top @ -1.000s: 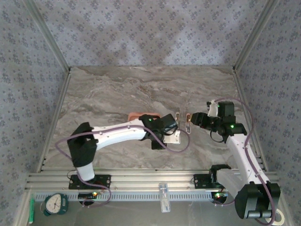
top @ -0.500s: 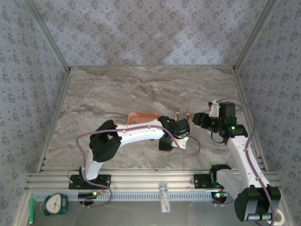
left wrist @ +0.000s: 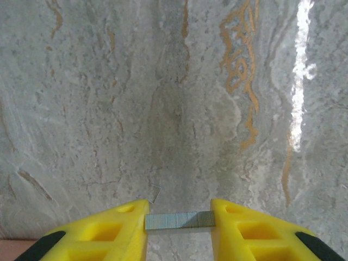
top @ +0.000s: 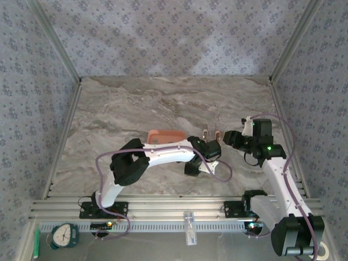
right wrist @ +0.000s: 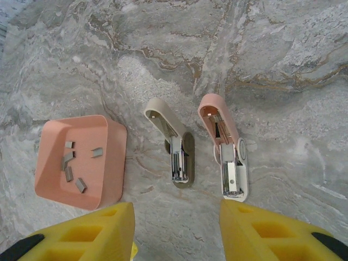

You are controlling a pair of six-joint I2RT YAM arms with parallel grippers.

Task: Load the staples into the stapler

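Note:
My left gripper (left wrist: pixel 179 220) is shut on a short grey strip of staples (left wrist: pixel 180 219), held crosswise between the yellow fingertips just above the marble table. In the top view the left gripper (top: pixel 210 153) hovers just in front of the stapler (top: pixel 217 136). The stapler (right wrist: pixel 227 155) is pale pink and white and lies opened flat, its grey metal channel exposed. My right gripper (right wrist: pixel 176 228) stands open just short of it, nothing between its fingers. More staples (right wrist: pixel 73 166) lie in the salmon-pink tray (right wrist: pixel 111 163).
A second opened stapler (right wrist: pixel 175 148), beige and olive, lies left of the pink one, between it and the tray. A single loose staple (left wrist: pixel 155 191) lies on the table below the left gripper. Patterned walls enclose the table on three sides.
The left arm has folded its elbow to the right and carried its gripper with the strip a little right, closer to the staplers. The right arm has hardly moved.

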